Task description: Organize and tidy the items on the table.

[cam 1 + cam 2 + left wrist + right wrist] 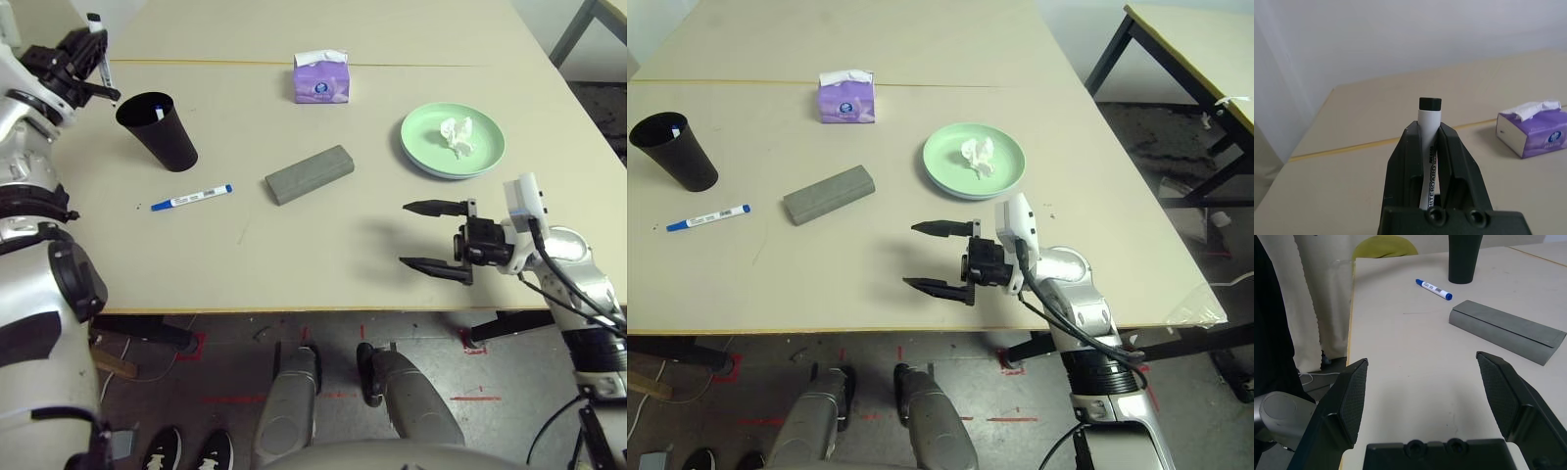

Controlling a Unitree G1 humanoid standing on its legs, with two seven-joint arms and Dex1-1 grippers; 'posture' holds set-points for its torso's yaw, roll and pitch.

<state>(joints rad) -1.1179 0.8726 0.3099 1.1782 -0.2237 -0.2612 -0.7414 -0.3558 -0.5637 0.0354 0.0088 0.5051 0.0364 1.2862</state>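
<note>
Tissue (457,133) in green plate (423,151), left tool (1429,142) gripping black-capped marker (1428,147)

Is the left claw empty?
No, the left claw is shut on a black-capped whiteboard marker, seen plainly in the left wrist view.

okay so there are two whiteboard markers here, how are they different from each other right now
The black-capped marker is clamped between the fingers of the left gripper, held in the air above the black cup; the blue-capped marker lies flat and untouched on the table. The black-capped marker's cap is black, the blue-capped marker's blue. The held one points roughly upright, the loose one lies on its side beside the cup. Both have white barrels with printed labels.
</note>
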